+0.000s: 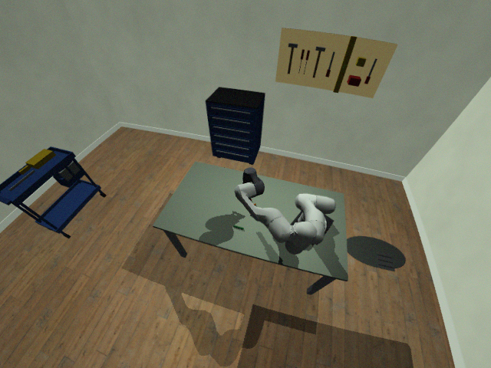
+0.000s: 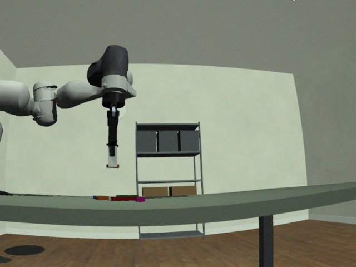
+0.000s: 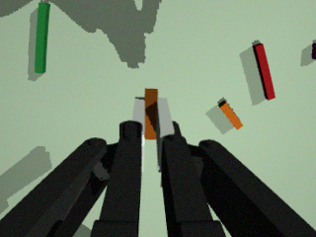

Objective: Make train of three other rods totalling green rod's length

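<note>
My gripper point(image 2: 112, 164) point(image 3: 150, 113) is shut on an orange rod point(image 2: 107, 166) point(image 3: 150, 102) and holds it high above the table point(image 1: 198, 190) point(image 2: 230, 201). The green rod point(image 3: 41, 38) point(image 1: 238, 227) point(image 2: 126, 196) lies flat on the table, at the upper left of the wrist view. A red rod point(image 3: 264, 70) point(image 2: 123, 198) and a second orange rod point(image 3: 231, 115) point(image 2: 102, 197) lie to the right in the wrist view. A magenta rod point(image 2: 140, 199) point(image 3: 314, 50) lies beyond the red one. A blue rod point(image 2: 94, 197) lies by the second orange rod; it is hidden in the wrist view.
The arm's base point(image 1: 309, 229) stands on the table's right side. Off the table are a blue drawer cabinet point(image 1: 235, 124), a blue cart point(image 1: 43, 185) and a grey shelf rack point(image 2: 168, 161) by the wall.
</note>
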### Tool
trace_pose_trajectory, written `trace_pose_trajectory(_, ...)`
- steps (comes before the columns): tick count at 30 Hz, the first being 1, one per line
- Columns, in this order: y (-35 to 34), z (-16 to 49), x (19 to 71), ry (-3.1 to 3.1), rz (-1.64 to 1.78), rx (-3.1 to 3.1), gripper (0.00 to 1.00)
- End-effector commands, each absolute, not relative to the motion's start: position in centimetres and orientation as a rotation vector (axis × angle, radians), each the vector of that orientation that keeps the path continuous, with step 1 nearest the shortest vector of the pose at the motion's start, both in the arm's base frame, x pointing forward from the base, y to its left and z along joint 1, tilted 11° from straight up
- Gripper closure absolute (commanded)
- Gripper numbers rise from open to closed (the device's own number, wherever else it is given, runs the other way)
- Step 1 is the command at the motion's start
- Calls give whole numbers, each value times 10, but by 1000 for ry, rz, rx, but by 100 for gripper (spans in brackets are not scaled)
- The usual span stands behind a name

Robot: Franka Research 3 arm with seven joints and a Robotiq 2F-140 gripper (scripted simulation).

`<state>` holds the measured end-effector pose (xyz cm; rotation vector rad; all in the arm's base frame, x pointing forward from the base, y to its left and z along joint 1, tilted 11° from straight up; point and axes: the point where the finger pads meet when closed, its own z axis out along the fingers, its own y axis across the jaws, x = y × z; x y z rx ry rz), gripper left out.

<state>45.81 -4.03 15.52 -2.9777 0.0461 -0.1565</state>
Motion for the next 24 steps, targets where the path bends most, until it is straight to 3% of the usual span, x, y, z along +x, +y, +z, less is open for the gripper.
trace_pose_trajectory(1,-42,150,459,15,-164,-2982,97)
trace_pose_trajectory(24,-30,75,468,15,-164,-2982,97)
